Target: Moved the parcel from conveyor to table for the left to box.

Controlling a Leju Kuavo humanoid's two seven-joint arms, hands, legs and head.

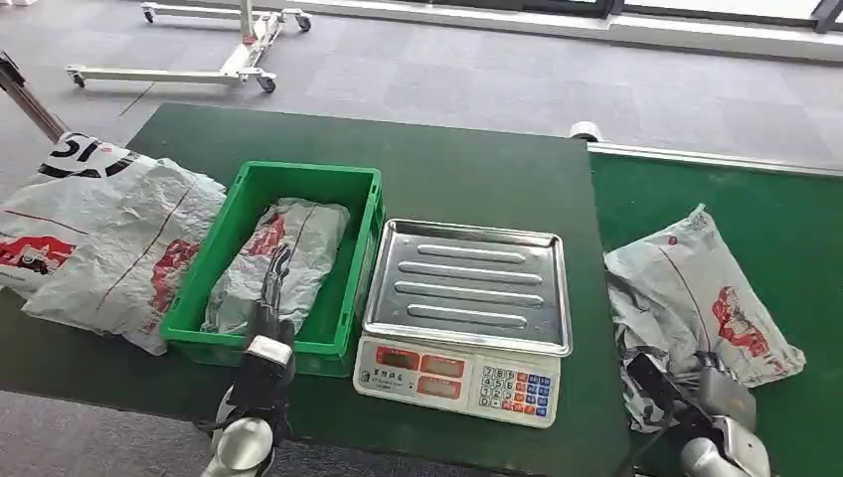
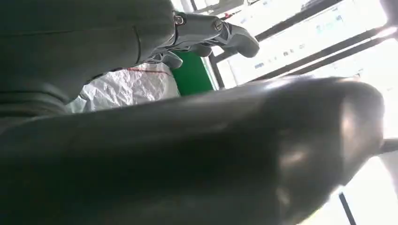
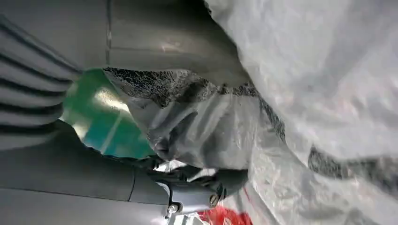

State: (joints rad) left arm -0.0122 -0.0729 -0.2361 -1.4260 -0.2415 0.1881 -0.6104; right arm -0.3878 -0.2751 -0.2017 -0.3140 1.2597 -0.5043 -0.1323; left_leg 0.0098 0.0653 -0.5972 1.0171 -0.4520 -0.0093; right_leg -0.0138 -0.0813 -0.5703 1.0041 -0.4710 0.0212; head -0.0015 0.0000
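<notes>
Legible digits on the scale's keys.

Head view high, looking down; wrist views close behind hands.

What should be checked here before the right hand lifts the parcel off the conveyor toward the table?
1. Right hand on the parcel: ok, fingers wrap its near edge in the right wrist view.
2. Grip firm enough to lift: cannot tell.
3. Scale tray bare: ok.
4. Green crate free: not ok, a bagged parcel lies inside.
5. Left hand out of the way: not ok, it is raised over the crate's near side.
</notes>
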